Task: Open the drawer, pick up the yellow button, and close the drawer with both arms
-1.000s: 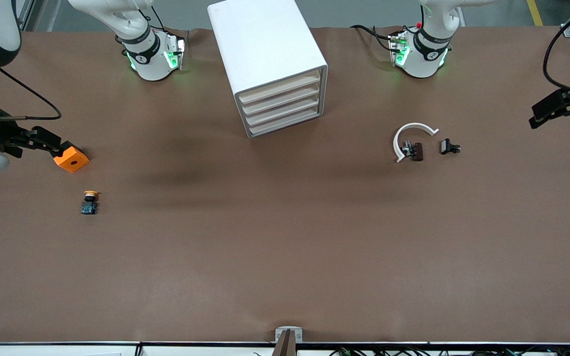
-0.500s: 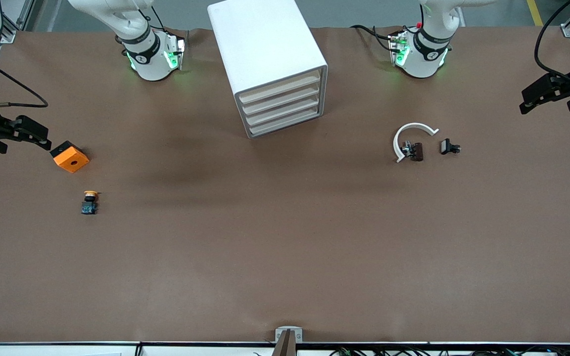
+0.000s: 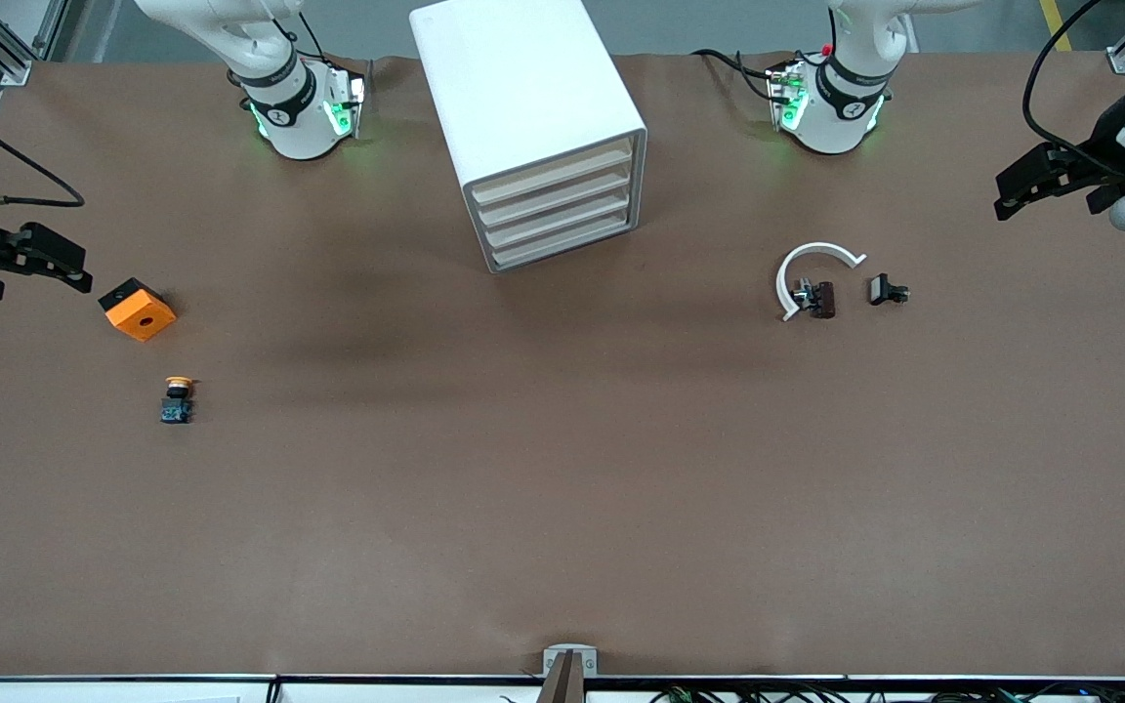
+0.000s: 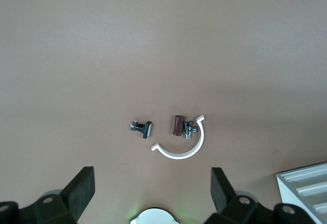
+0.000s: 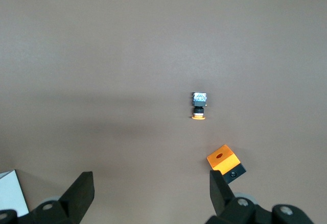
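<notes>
Sitting shut: the wide shallow cream-fronted top drawer [image 3: 551,172] of the big white boxy cabinet [image 3: 523,98], flush with the three drawers under it. No readable writing or brand showing on anything in any view.

The tiny push button with orange-yellow cap, black body and blue base [image 3: 176,399] is lying on the brown table [image 3: 562,488] toward the right arm's end, nearer the front camera than the orange square block with a hole [image 3: 138,310], and apart from it.

The right gripper [image 3: 64,268] is hanging over the table edge just beside the block, fingers spread apart, holding nothing. The right wrist view is showing the button [image 5: 199,106] and block [image 5: 225,163] together, plus a white cabinet corner [image 5: 11,196]; it also shows a black side on the block, which the front view gives too.

The left gripper [image 3: 1021,181] is hanging over the left arm's end of the table, fingers [image 4: 82,188] spread wide, empty. Its wrist view is showing a white curved half-ring [image 4: 181,145], a small brown-and-metal part [image 4: 181,125] inside the curve and a small black clip [image 4: 142,127] beside it, all well apart from the cabinet. The front view shows the same trio [image 3: 816,278].
</notes>
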{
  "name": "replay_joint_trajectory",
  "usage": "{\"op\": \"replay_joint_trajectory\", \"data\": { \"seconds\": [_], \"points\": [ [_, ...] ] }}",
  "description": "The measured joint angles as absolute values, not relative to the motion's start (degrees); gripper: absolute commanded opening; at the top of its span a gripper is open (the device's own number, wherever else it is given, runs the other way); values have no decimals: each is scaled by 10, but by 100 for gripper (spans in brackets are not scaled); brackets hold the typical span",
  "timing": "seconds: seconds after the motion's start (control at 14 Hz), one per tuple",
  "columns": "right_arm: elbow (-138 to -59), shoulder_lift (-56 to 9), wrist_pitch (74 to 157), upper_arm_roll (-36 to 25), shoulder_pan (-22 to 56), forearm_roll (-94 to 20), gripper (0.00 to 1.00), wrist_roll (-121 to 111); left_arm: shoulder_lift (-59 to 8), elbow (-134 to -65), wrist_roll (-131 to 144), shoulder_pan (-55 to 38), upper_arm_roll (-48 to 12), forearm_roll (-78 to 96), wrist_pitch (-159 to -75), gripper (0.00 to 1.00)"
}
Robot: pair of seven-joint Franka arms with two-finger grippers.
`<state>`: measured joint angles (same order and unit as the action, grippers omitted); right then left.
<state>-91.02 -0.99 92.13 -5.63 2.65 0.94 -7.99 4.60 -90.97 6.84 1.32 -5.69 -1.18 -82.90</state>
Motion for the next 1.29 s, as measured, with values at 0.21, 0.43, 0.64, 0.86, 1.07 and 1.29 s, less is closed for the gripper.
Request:
{"op": "replay_joint_trajectory", "data": {
  "seconds": [0.21,0.43,0.64,0.86,1.07,1.29],
  "points": [
    [-902,-10,911,-57,25,9,100,-78,48,-912,68,13,-57,-12,-829,100],
    [-901,-10,910,-57,25,9,100,-74,48,-912,68,13,-57,-12,-830,100],
    [-900,-10,910,-57,25,9,100,-73,48,-912,68,13,-57,-12,-830,100],
    [-899,-10,910,-57,25,9,100,-73,47,-912,68,14,-57,-12,-830,100],
    [-899,-10,910,-57,25,9,100,-73,44,-911,68,16,-55,-12,-832,100],
    [-899,-10,910,-57,25,9,100,-73,39,-908,68,16,-52,-12,-833,100]
  ]
}}
